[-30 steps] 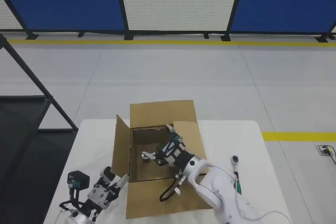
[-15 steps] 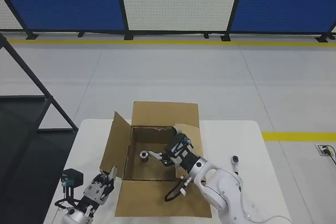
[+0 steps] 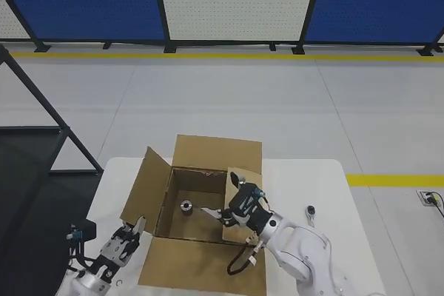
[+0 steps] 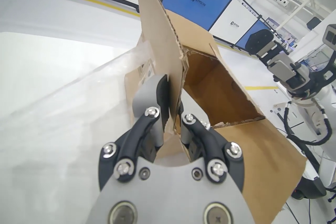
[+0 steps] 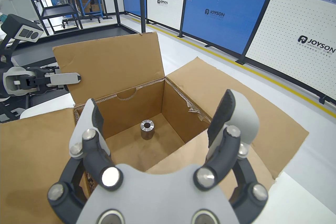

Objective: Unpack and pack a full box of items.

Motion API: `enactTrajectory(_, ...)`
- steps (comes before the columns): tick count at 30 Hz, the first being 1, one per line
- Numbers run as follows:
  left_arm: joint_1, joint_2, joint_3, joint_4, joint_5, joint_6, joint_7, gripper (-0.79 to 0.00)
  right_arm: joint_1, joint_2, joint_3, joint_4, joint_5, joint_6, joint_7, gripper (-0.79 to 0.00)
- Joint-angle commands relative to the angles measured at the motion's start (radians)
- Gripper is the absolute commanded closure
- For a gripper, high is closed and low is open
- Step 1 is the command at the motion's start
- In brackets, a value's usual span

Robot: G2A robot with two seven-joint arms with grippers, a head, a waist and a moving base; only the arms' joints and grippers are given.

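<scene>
Left hand (image 4: 172,101) pinched on edge of left flap (image 4: 157,33); flap held outward, judged so box mouth was unobstructed. Right hand (image 5: 160,114) spread wide, nothing gripped, poised over box (image 5: 181,109) opening beside right flap (image 5: 236,114); likely lined up for reach inside. Box judged nearly unpacked: single metal cylinder (image 5: 147,129) seen upright on box floor, apart from walls. Small tool (image 3: 309,212) laid on worktop (image 3: 325,174), past right flap.
</scene>
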Motion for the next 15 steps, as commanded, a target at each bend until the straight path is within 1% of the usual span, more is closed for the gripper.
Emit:
enactTrajectory(1,-0.003,0.001,-0.001,0.011,-0.002,-0.002,-0.004,0.000,-0.003,0.002,0.003,0.003,0.004,0.000,-0.001,-0.785)
enactTrajectory(2,-0.004,0.001,0.000,0.016,-0.001,-0.003,-0.006,0.000,-0.004,0.003,0.006,0.006,0.006,0.002,-0.001,-0.785)
enactTrajectory(3,-0.005,0.001,0.000,0.019,0.000,-0.002,-0.007,-0.018,-0.006,0.004,0.009,0.008,0.009,0.004,-0.003,-0.785)
enactTrajectory(4,-0.006,0.002,0.000,0.020,0.000,-0.002,-0.007,-0.135,-0.008,0.005,0.013,0.010,0.011,0.007,-0.005,-0.785)
enactTrajectory(5,-0.006,0.002,0.000,0.021,0.001,0.002,-0.006,-0.388,-0.011,0.006,0.019,0.012,0.015,0.009,-0.009,-0.785)
enactTrajectory(6,-0.005,0.002,0.001,0.021,0.002,0.004,-0.006,-0.705,-0.015,0.008,0.026,0.013,0.018,0.012,-0.013,-0.785)
enactTrajectory(7,-0.005,0.002,0.001,0.020,0.000,0.008,-0.004,-0.785,-0.019,0.010,0.033,0.012,0.019,0.013,-0.017,-0.785)
enactTrajectory(10,-0.001,0.002,0.000,0.014,0.000,0.013,-0.003,-0.785,-0.034,0.016,0.049,0.006,0.024,-0.014,-0.019,-0.785)
enactTrajectory(15,0.009,0.002,-0.003,-0.002,-0.006,0.024,0.009,-0.785,-0.058,0.030,0.053,-0.025,-0.033,-0.076,-0.016,-0.785)
